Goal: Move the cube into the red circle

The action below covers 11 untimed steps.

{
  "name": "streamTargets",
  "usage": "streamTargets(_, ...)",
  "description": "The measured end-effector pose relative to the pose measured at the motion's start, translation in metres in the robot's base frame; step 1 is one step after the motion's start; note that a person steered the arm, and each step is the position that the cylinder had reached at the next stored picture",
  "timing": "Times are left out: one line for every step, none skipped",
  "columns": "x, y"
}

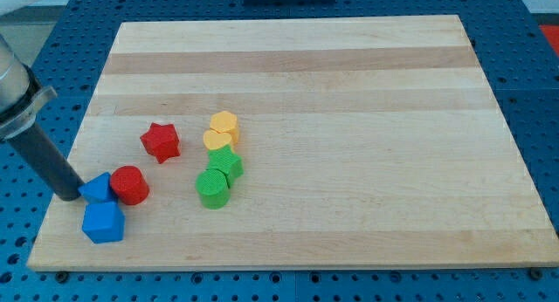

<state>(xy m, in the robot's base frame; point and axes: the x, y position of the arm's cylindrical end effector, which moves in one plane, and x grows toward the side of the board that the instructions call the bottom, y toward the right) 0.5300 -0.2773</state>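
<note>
My tip, a bare dark rod with no pincer to clench or release, is resting near the wooden board's bottom-left corner, touching a small blue triangular block. The blue plastic cube is sitting just below, beside the red round block. Next, I judge, the cube needs nudging up-right against it.

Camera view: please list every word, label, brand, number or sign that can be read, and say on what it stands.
None: no text can be read on the wooden board, the blocks, the dark rod or the blue surface around the board.
</note>
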Motion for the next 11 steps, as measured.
streamTargets(0.004, -0.01)
streamTargets(0.045, -0.012)
streamTargets(0.088, -0.009)
streamTargets(0.088, -0.007)
streamTargets(0.087, 0.014)
streamTargets(0.087, 0.023)
streamTargets(0.087, 0.023)
streamTargets(0.056, 0.044)
streamTargets(0.04, 0.045)
streamTargets(0.009, 0.045)
streamTargets(-0.028, 0.045)
